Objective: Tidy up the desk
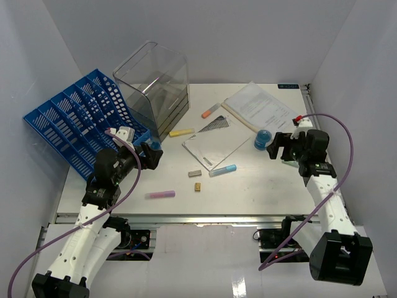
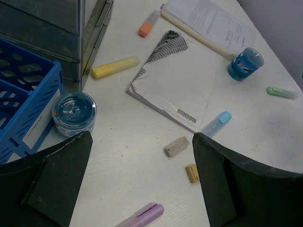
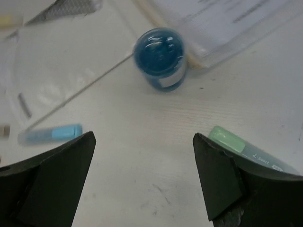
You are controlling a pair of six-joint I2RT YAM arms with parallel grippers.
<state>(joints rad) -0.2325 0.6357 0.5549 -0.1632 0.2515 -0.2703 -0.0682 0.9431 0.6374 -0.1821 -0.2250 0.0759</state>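
The white desk (image 1: 248,189) carries scattered stationery. My left gripper (image 1: 151,156) hangs open at the left, beside a small blue jar (image 2: 73,113) that stands against the blue file rack (image 1: 74,121). Between and ahead of its fingers lie a beige eraser (image 2: 176,146), a yellow eraser (image 2: 191,173) and a purple highlighter (image 2: 144,216). My right gripper (image 1: 279,148) is open at the right, just to the right of a second blue jar (image 3: 159,57). A green highlighter (image 3: 232,144) lies by its right finger. Neither gripper holds anything.
A clear plastic bin (image 1: 152,84) stands at the back left beside the rack. A booklet (image 1: 214,143), a stack of papers (image 1: 257,107), a yellow highlighter (image 1: 181,132), an orange marker (image 1: 209,111) and a blue highlighter (image 1: 223,169) lie mid-desk.
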